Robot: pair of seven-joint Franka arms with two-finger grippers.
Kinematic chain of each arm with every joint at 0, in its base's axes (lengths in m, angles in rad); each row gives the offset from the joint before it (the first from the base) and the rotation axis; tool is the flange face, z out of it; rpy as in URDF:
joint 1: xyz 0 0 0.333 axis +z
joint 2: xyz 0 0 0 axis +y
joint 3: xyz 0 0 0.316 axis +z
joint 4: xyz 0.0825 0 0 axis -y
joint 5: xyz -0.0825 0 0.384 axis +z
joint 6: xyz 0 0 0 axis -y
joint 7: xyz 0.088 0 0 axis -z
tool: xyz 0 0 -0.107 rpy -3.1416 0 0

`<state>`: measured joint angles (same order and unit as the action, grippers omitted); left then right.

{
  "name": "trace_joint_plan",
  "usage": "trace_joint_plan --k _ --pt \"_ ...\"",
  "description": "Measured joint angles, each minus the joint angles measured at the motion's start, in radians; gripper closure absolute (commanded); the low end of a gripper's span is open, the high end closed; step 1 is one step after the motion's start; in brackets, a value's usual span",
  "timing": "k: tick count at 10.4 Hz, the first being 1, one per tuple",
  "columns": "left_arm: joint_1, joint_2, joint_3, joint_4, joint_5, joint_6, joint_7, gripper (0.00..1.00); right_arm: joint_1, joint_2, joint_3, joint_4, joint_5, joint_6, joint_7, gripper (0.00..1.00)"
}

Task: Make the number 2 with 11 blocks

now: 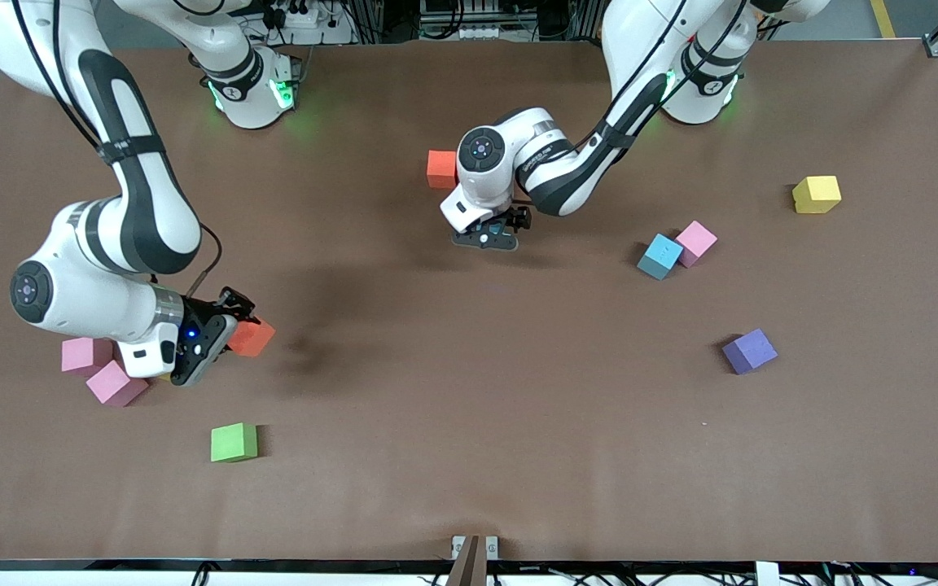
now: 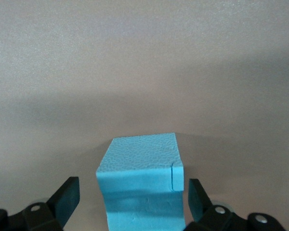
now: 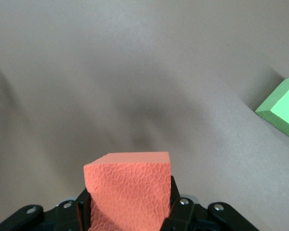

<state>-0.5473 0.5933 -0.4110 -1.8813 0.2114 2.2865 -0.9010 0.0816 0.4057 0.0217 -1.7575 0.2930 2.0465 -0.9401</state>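
My left gripper (image 1: 492, 236) is low over the middle of the table, open, its fingers (image 2: 67, 195) standing apart on both sides of a light blue block (image 2: 139, 159) that rests on the table. An orange block (image 1: 440, 168) lies beside it, farther from the front camera. My right gripper (image 1: 234, 325) is shut on another orange block (image 1: 252, 338) (image 3: 130, 183), held well above the table at the right arm's end. The remaining blocks lie scattered, and no number 2 is in view.
Two pink blocks (image 1: 86, 355) (image 1: 115, 384) lie by the right wrist, and a green block (image 1: 233, 442) (image 3: 282, 108) is nearer the front camera. Toward the left arm's end are a light blue (image 1: 659, 256), a pink (image 1: 695, 242), a yellow (image 1: 816, 194) and a purple block (image 1: 749, 351).
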Motion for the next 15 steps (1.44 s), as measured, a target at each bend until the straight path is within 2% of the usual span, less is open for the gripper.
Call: trace_joint_plan --k 4,8,12,15 --pt "0.015 -0.041 0.000 0.002 0.000 -0.029 0.000 0.00 0.038 -0.031 0.007 0.000 -0.022 -0.080 0.000 0.81" --pt "0.104 -0.177 0.001 0.008 0.000 -0.071 0.030 0.00 0.107 -0.030 0.007 -0.007 -0.024 -0.069 0.013 0.81" --pt "0.303 -0.275 -0.025 -0.026 0.000 -0.121 0.287 0.00 0.152 -0.030 0.007 -0.020 -0.025 -0.068 0.022 0.81" --pt "0.501 -0.330 -0.095 -0.129 0.000 -0.130 0.576 0.00 0.263 -0.028 0.008 -0.044 -0.025 -0.030 0.025 0.81"
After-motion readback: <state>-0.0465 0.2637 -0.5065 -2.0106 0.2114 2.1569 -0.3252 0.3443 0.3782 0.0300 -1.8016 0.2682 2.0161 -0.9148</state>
